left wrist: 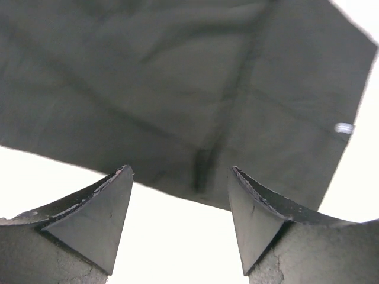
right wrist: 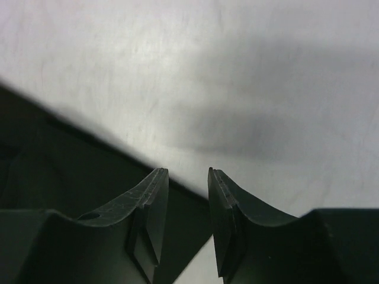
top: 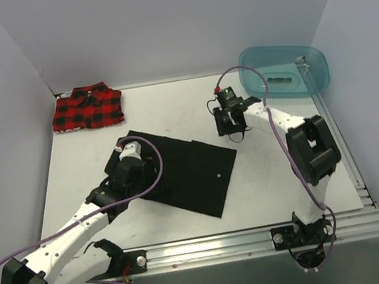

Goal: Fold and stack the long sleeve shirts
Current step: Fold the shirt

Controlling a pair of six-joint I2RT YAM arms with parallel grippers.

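Black shirt (top: 187, 171) lies flat as a rough rectangle left of middle on the table (top: 276, 186), close to the plaid shirt (top: 87, 108) folded in the far left corner. Left gripper (left wrist: 180, 174) hangs at its left edge, fingers spread wide and empty. Right gripper (right wrist: 188, 171) hovers near the right corner with only a narrow gap, also empty. My worry: pinch just the top layer and the fold flops open on the carry to the plaid shirt.
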